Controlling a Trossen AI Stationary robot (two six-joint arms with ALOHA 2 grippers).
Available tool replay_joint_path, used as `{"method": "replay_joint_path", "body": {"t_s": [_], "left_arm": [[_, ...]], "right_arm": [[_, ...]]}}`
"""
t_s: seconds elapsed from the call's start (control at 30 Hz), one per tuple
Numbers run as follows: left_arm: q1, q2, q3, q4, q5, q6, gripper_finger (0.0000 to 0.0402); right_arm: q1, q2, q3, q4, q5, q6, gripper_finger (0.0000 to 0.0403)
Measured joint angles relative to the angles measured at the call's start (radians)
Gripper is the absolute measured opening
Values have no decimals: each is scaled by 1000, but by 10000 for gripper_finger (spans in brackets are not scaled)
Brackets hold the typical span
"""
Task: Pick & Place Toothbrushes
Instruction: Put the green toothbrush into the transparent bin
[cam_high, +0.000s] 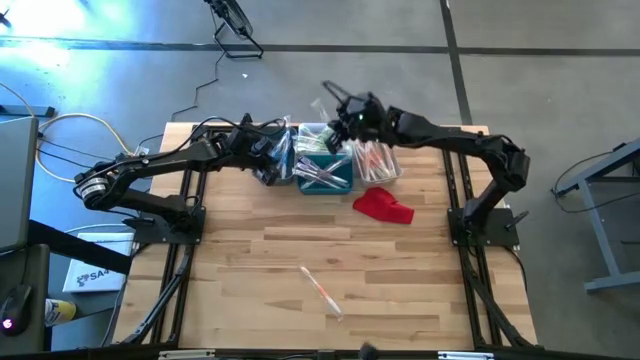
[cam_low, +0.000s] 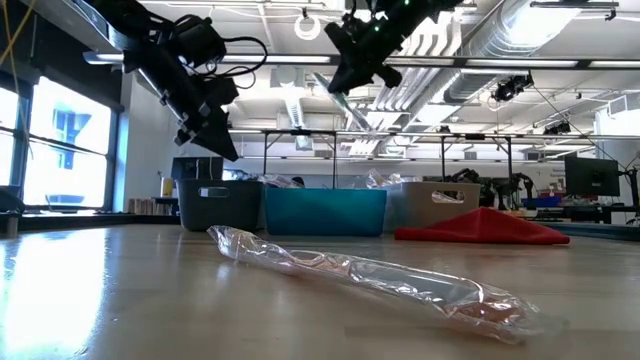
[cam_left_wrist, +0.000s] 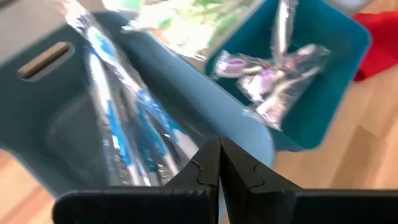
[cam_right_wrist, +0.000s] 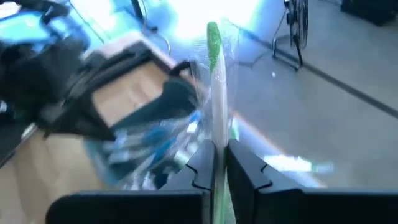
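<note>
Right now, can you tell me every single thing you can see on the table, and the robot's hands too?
Bins: four at the table's far edge; grey, teal, white, and one behind the teal.
Wrapped toothbrushes in bins: many, too many to count; blue in grey, purple in teal, green in the bin behind it, orange in white.
Loose toothbrush: one, orange, clear wrapper, near front of table.
Red cloth: one, just in front of the white bin.
Table: one, light wood.
Left hand: shut, empty, above the grey bin.
Right hand: shut on green toothbrush, above the bins.
</note>
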Motion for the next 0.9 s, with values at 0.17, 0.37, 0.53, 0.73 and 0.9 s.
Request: {"method": "replay_joint_path", "body": {"t_s": [0.17,0.37,0.53,0.73,0.9], "left_arm": [[0,0,0,58,-35,10,0],[1,0,0,105,-36,35,0],[1,0,0,104,-39,81,0],[1,0,0,104,-68,85,0],[1,0,0,93,-88,85,0]], "right_arm": [[-94,53,1,109,-101,-49,14],[-157,147,0,198,-169,-97,14],[-179,218,0,257,-198,-110,14],[-187,283,0,309,-193,-152,14],[-185,319,0,320,-192,-182,14]]}}
